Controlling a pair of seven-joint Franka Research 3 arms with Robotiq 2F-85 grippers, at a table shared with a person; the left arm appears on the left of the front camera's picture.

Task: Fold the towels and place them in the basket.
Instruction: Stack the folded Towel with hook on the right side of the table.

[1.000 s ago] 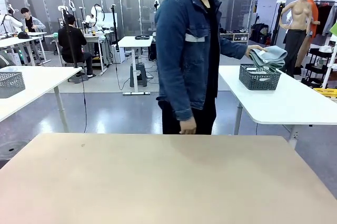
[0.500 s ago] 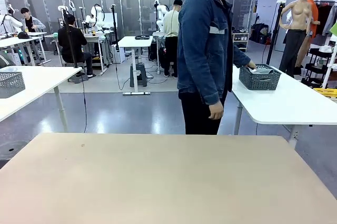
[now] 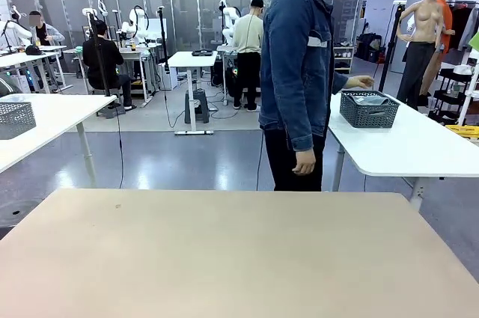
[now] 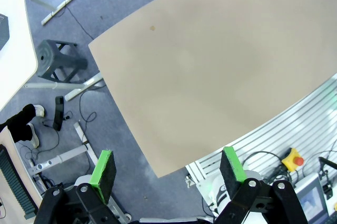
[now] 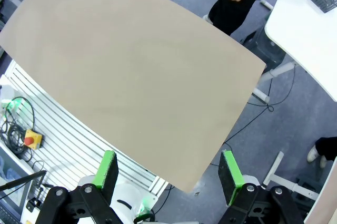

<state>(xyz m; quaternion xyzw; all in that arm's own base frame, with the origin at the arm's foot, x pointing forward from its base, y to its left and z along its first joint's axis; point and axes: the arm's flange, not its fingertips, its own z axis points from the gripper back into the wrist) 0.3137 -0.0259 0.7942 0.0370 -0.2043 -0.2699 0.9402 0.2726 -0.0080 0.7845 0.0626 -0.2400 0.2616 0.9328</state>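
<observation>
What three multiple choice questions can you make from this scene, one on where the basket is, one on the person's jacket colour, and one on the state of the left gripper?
1. Where does the basket stand?
A. on the beige table
B. on the white side table
C. on the floor

2. What colour is the person's jacket?
A. red
B. blue
C. yellow

3. How is the left gripper?
A. open, holding nothing
B. shut on a towel
C. shut on the basket

Answers:
1 B, it sits on the white side table.
2 B, blue denim.
3 A, green pads apart.

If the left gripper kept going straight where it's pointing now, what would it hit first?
Probably the bare beige rectangular tabletop: nothing lies between it and the open left gripper, though the line runs near the table's edge, so depth is uncertain.
</observation>
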